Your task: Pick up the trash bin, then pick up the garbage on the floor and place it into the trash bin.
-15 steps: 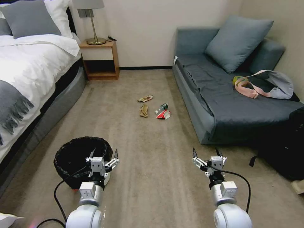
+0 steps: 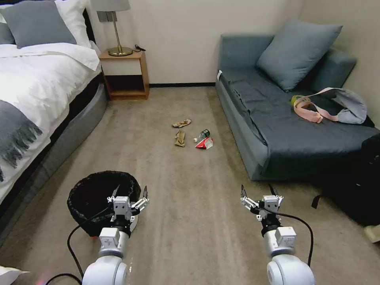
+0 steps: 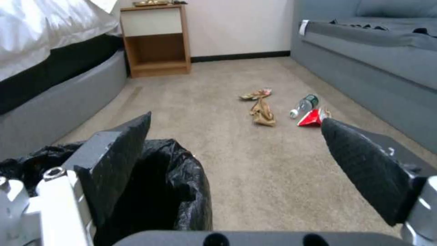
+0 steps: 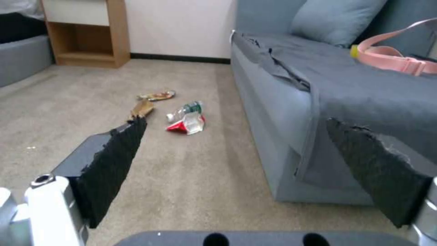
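The left gripper (image 2: 131, 192) is hanging with its fingers spread wide over the near rim of the trash bin (image 2: 85, 196), grasping nothing; the bin is standing on the carpet (image 2: 190, 221) beside the bed (image 2: 35, 99). The right gripper (image 2: 257, 192) is hovering released above bare carpet near the sofa (image 2: 277, 130); the garbage (image 2: 192, 133) is lying well ahead, mid-carpet between bed and sofa.

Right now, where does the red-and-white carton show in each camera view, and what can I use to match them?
Head view: the red-and-white carton lies on the carpet mid-room, just before the sofa's front.
Left wrist view: the carton sits beyond the left gripper, touching one finger's tip in the image.
Right wrist view: the carton lies between the right gripper's open fingers, farther off.
Shared landmark: the bottle right behind it.
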{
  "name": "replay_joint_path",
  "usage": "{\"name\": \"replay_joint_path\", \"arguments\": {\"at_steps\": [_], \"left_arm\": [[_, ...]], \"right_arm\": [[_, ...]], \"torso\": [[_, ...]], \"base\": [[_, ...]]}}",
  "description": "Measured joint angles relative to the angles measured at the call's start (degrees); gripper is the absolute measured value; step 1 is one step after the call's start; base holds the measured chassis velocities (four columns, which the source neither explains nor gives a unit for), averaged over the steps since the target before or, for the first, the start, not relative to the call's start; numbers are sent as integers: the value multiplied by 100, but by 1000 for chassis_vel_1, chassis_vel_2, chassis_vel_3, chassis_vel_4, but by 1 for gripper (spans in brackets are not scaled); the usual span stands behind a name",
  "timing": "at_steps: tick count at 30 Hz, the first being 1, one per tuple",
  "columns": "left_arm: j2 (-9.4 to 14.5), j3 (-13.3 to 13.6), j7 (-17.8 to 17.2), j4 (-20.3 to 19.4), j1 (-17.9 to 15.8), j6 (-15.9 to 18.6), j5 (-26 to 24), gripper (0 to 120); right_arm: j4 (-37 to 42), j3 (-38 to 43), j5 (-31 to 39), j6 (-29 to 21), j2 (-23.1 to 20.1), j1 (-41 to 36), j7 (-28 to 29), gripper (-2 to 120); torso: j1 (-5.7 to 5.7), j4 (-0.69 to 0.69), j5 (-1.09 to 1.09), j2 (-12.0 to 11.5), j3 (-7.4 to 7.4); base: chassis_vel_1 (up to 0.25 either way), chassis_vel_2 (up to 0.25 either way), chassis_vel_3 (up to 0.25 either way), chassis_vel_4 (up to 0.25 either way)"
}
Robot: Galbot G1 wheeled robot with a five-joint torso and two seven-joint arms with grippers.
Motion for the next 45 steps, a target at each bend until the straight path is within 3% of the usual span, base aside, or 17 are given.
{"name": "replay_joint_path", "arguments": {"at_steps": [19,21,22,27,30,38,40,43,45], "left_arm": [[-13,-8,0,-8,39,-38,0,100],[-134,-78,28,-168,320,-352,34,100],[-134,-78,28,-168,320,-352,34,100],[-583,-336,172,-738,1334,-1474,176,100],[-618,-360,192,-797,1433,-1592,192,100],[-627,-419,198,-860,1436,-1582,156,100],[-601,-532,173,-951,1377,-1436,48,100],[-482,-917,47,-1263,1134,-908,-340,100],[-460,-992,24,-1323,1087,-804,-414,100]], "right_arm": [[0,4,0,12,0,-7,-1,100],[0,64,1,138,28,-68,-19,100],[0,64,1,138,28,-68,-19,100],[-8,563,25,1123,261,-647,-200,100],[-12,771,36,1532,363,-881,-276,100],[-26,1306,70,2601,619,-1499,-468,100],[-26,1318,70,2633,627,-1511,-477,100],[-27,1323,71,2638,630,-1516,-481,100],[-26,1323,72,2640,630,-1516,-485,100]], "torso": [[0,0,0,0,0],[0,0,0,0,0],[0,0,0,0,0],[0,3,2,0,-1],[0,1,0,0,-1],[0,-2,-1,0,-1],[0,1,-2,0,-1],[0,0,0,0,-1],[0,0,0,0,0]], "base": [[0,0,0,0],[0,0,0,0],[0,0,0,0],[0,0,0,0],[0,0,0,0],[0,0,0,0],[0,0,0,0],[0,0,0,0],[0,0,0,0]]}}
